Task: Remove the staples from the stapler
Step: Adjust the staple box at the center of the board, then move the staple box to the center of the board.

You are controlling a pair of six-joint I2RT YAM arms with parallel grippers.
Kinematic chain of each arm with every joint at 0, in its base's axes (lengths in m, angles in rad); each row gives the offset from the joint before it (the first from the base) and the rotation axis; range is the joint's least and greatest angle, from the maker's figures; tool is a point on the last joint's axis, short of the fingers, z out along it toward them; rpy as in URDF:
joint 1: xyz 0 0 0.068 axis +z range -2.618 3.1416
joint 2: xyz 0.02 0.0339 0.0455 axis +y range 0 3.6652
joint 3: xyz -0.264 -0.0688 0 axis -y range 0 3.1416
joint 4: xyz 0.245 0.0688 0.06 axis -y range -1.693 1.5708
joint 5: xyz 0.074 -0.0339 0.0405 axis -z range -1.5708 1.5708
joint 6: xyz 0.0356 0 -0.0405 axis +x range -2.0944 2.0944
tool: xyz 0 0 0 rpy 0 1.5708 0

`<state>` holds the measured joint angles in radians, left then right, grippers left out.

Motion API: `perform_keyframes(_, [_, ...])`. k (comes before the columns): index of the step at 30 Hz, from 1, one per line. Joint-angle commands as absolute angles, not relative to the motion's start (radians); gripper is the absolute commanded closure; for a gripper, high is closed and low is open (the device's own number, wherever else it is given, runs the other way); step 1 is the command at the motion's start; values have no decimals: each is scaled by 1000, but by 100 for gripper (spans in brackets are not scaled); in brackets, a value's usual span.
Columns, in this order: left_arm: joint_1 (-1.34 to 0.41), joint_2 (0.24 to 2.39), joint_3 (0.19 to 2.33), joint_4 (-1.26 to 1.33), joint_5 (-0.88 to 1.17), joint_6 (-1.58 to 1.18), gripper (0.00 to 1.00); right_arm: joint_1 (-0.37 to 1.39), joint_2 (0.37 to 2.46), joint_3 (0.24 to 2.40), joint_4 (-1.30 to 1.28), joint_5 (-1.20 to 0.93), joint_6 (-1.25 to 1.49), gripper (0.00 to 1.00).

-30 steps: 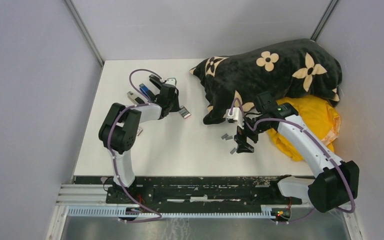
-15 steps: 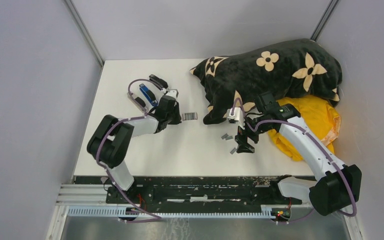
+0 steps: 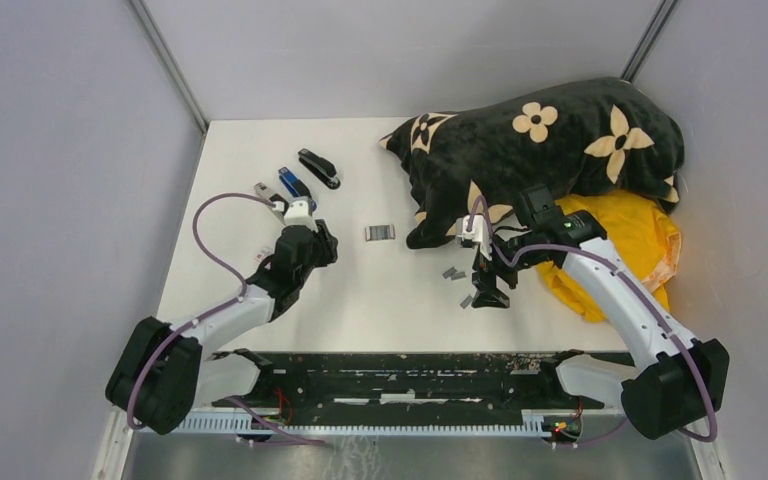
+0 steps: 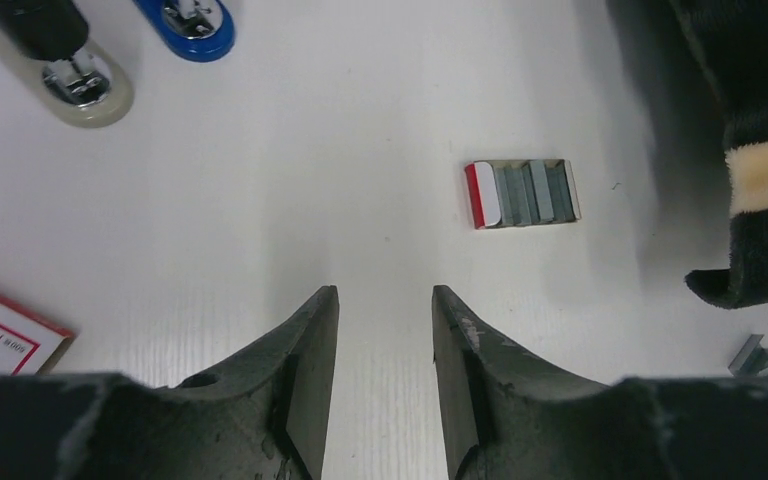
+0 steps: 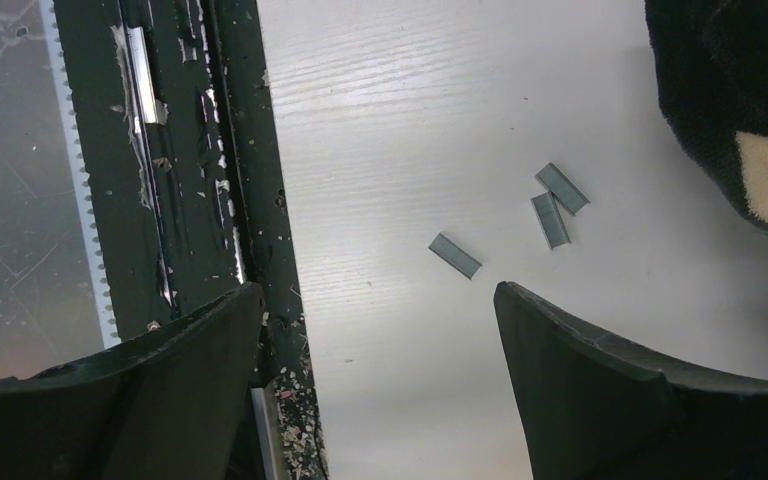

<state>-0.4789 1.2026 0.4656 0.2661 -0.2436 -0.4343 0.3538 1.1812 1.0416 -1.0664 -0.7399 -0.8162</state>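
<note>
Left gripper (image 4: 380, 295), jaws apart and empty, faces a blue stapler (image 4: 195, 25) ahead-left; right gripper (image 5: 378, 290) (wide apart, empty) hovers above loose staples (image 5: 455, 255); next, likely drawing the left gripper back from the staplers.

White counter (image 3: 380, 295). At back left, in a row: black stapler (image 3: 318, 168), blue stapler (image 3: 293, 186), pale-based stapler (image 4: 88, 98). Near the middle, small open box (image 4: 522, 193) with a red end, filled with grey strips. To its right, three loose staples (image 5: 455, 255), near a black flowered blanket (image 3: 550, 140). Yellow cloth (image 3: 625, 240) at far right. Red-and-white carton (image 4: 0, 332) at left.
</note>
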Motion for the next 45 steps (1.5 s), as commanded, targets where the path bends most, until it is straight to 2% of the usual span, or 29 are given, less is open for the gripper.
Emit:
perform_keyframes(1, [-474,1113,418,301,-344,-506,52,360,1151,1065,-1055,-767,-825,7])
perform_keyframes(2, [-475,1097,408,300,-344,-515,50,360,1147,1060,-1047,-756,-823,7])
perform_keyframes(6, [-476,1037,385,231,-401,-577,28,359,1138,1044,-1017,-717,-813,7])
perform_keyframes(8, [-474,998,373,186,-425,-601,24,354,1138,1039,-1009,-708,-812,7])
perform_keyframes(15, [-476,798,291,164,-309,-677,21,273,1171,1070,-1057,-760,-826,6])
perform_keyframes(21, [-474,597,259,55,-322,-654,21,217,1142,1053,-1045,-799,-831,5])
perform_keyframes(30, [-476,352,140,116,-292,-638,23,201,1129,1037,-1000,-791,-803,5])
perform_keyframes(35, [-475,395,190,66,-419,-603,22,204,1149,1072,-952,-840,-744,6])
perform_keyframes(39, [-469,598,271,61,-568,-579,23,243,1282,1220,-978,-892,-640,8])
perform_keyframes(42, [-424,770,349,69,-550,-567,23,248,1341,1257,-1040,-913,-670,9])
perform_keyframes(45, [-282,892,389,118,-376,-585,24,248,1291,1166,-973,-833,-664,9])
